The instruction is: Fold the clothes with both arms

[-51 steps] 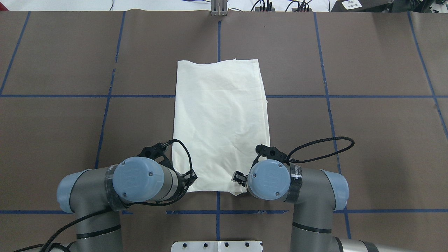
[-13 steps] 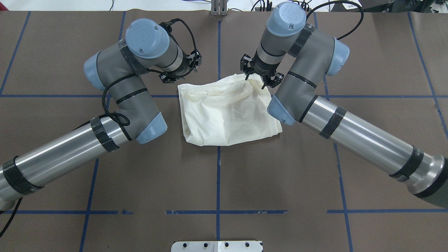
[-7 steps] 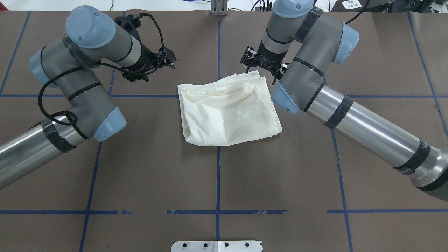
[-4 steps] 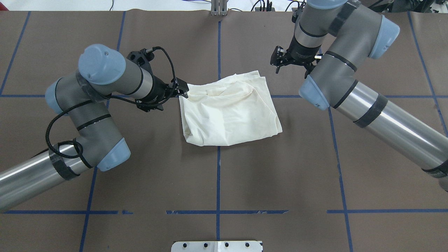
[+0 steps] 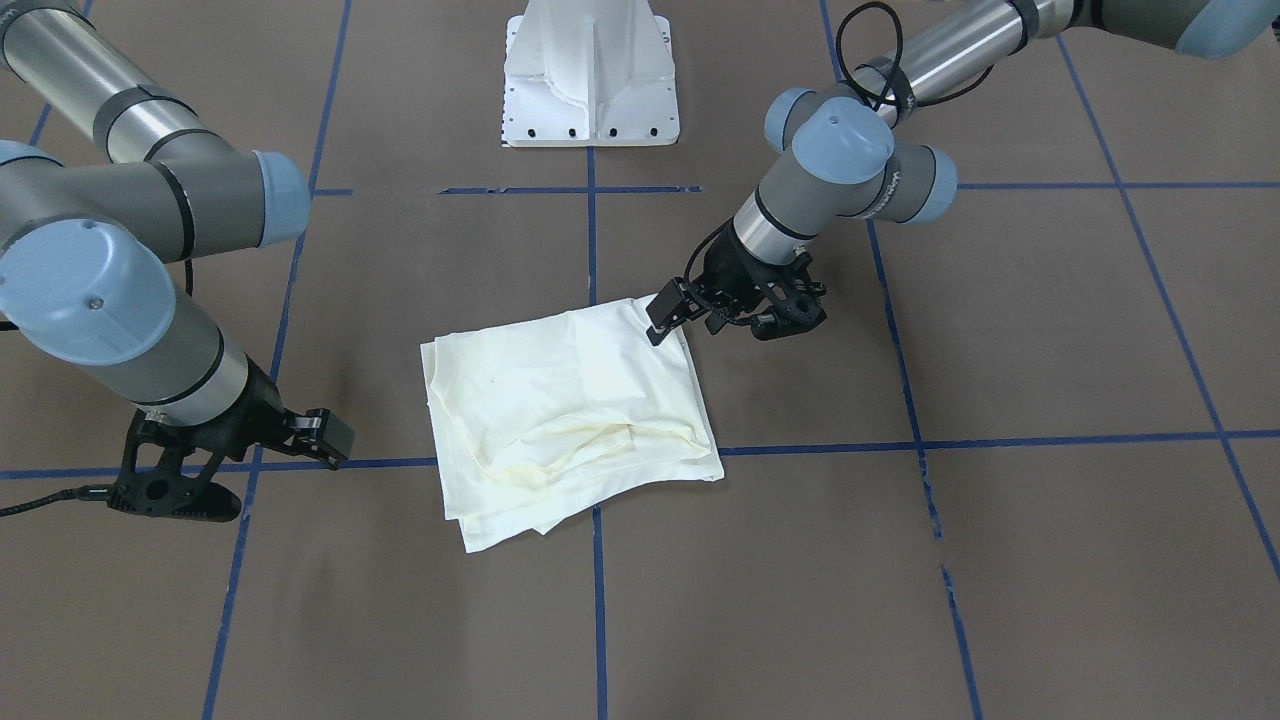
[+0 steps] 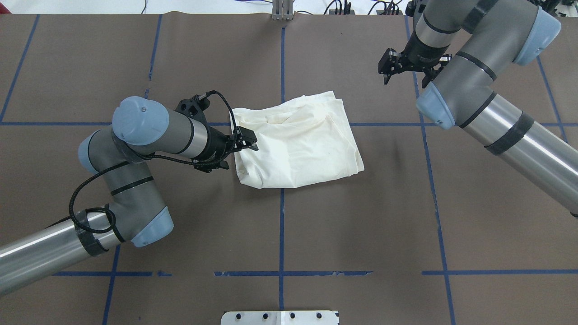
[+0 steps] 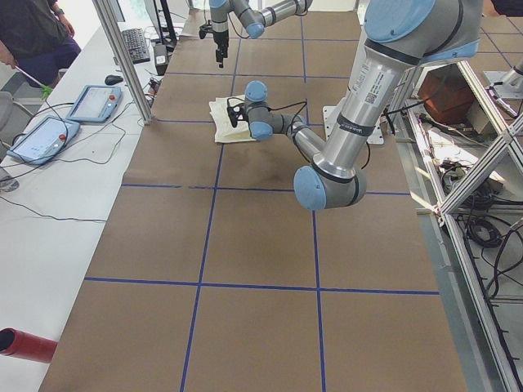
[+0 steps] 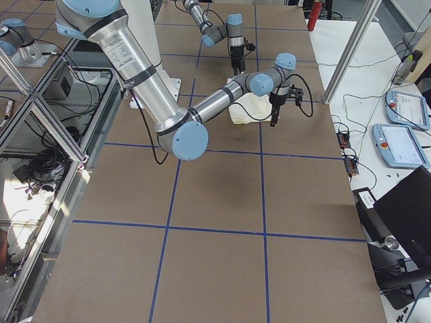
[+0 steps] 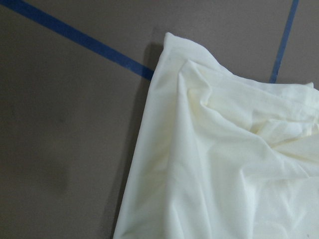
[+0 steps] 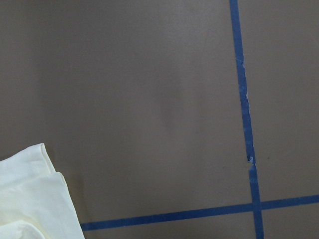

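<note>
The cream shirt point(image 6: 302, 144) lies folded in a rumpled square at the table's middle, with a puffed fold along its far edge point(image 5: 560, 445); no print shows. My left gripper point(image 6: 247, 140) hovers open at the shirt's left edge, its fingers point(image 5: 665, 305) just over the cloth and holding nothing. The left wrist view shows that edge and the shirt's corner point(image 9: 172, 42) from close above. My right gripper point(image 6: 390, 74) stands open and empty well off to the shirt's far right, above bare table. Only a corner of the shirt point(image 10: 30, 199) shows in the right wrist view.
Brown table cover point(image 6: 180, 234) with blue tape grid lines point(image 6: 281, 225). The white pedestal base point(image 5: 590, 75) stands at the robot's side. In the side views, tablets point(image 7: 102, 100) lie on a white bench and a person point(image 7: 33, 33) stands beside it.
My left gripper has slid from the shirt's far-left corner toward the robot along its left edge. The right gripper has moved farther right, away from the shirt. The shirt has been folded over.
</note>
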You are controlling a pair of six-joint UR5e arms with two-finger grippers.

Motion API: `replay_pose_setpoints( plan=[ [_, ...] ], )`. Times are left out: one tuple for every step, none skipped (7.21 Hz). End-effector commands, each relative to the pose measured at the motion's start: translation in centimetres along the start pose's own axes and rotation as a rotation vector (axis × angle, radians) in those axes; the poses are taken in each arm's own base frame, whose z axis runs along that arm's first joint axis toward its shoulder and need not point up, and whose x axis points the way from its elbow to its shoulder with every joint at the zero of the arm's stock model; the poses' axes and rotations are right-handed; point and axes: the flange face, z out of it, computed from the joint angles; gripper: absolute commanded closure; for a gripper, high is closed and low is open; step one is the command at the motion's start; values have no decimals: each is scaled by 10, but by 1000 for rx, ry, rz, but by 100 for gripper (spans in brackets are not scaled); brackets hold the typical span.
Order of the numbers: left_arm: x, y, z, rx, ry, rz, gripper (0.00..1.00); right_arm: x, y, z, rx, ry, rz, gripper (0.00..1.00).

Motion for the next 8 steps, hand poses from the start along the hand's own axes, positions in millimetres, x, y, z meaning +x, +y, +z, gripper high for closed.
replay_pose_setpoints(
  plan=[
    [-2, 4, 7, -17, 49, 8, 0, 5, -3, -4, 6, 0, 2, 0],
    [0, 13, 9, -30, 57, 16, 0, 5, -3, -3, 5, 1, 3, 0],
    [3, 19, 14, -41, 58, 19, 0, 5, -4, -4, 7, -1, 3, 0],
    [7, 23, 15, -48, 75, 26, 0, 5, -4, -4, 7, -1, 3, 0],
    [9, 26, 17, -53, 78, 29, 0, 8, -6, -5, 8, 1, 8, 0],
    [13, 26, 23, -53, 76, 29, 0, 9, -6, -6, 9, 1, 9, 0],
    [16, 23, 31, -51, 67, 25, 0, 10, -7, -6, 10, 2, 11, 0],
    [13, 21, 35, -52, 77, 29, 0, 11, -9, -9, 14, 1, 14, 0]
  ],
)
